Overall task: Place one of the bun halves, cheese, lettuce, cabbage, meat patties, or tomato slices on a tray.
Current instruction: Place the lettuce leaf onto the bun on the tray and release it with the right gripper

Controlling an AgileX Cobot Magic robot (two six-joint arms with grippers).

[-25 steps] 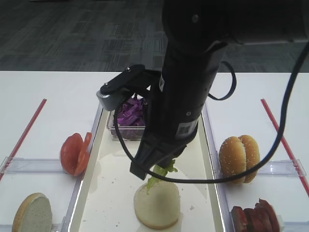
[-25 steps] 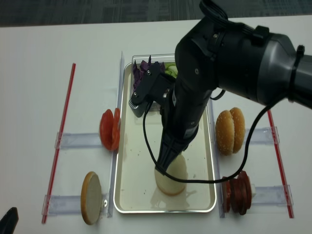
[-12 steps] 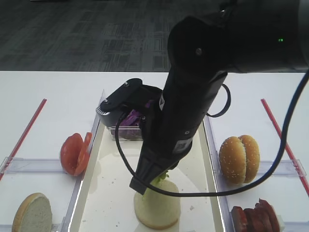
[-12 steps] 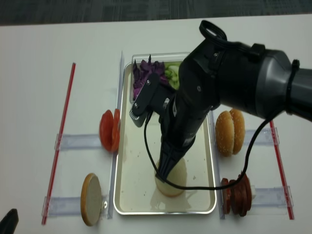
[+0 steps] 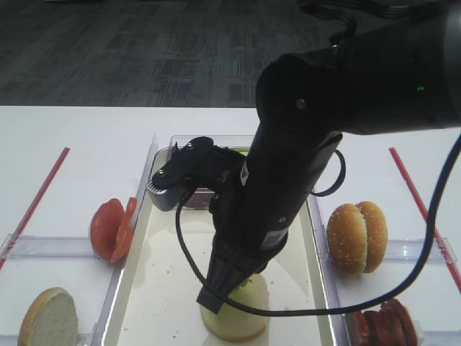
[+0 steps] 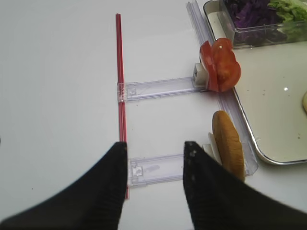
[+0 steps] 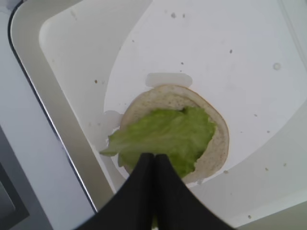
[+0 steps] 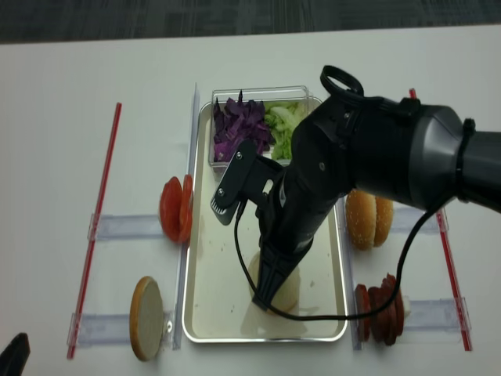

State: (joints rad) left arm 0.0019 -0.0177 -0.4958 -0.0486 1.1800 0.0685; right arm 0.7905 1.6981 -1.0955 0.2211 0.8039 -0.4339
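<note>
A pale bun half (image 7: 165, 96) lies cut face up on the cream tray (image 7: 53, 120). A light green lettuce leaf (image 7: 168, 134) rests across it. My right gripper (image 7: 154, 157) is shut on the leaf's near edge, and in the high view its tip (image 5: 212, 297) sits right at the bun (image 5: 241, 321). My left gripper (image 6: 156, 146) hangs open and holds nothing, above the table left of the tray (image 6: 268, 120). The purple cabbage (image 8: 239, 125) and more lettuce (image 8: 282, 129) fill a clear tub at the tray's far end.
Tomato slices (image 5: 112, 227) and a bun half on edge (image 5: 48, 318) stand in clear holders left of the tray. Sesame bun halves (image 5: 356, 236) and meat patties (image 5: 385, 321) stand to its right. Red strips (image 5: 36, 198) mark both sides of the table.
My right arm has come down and towards the tray's near end, lowering the lettuce onto the bun half. The left gripper shows no movement.
</note>
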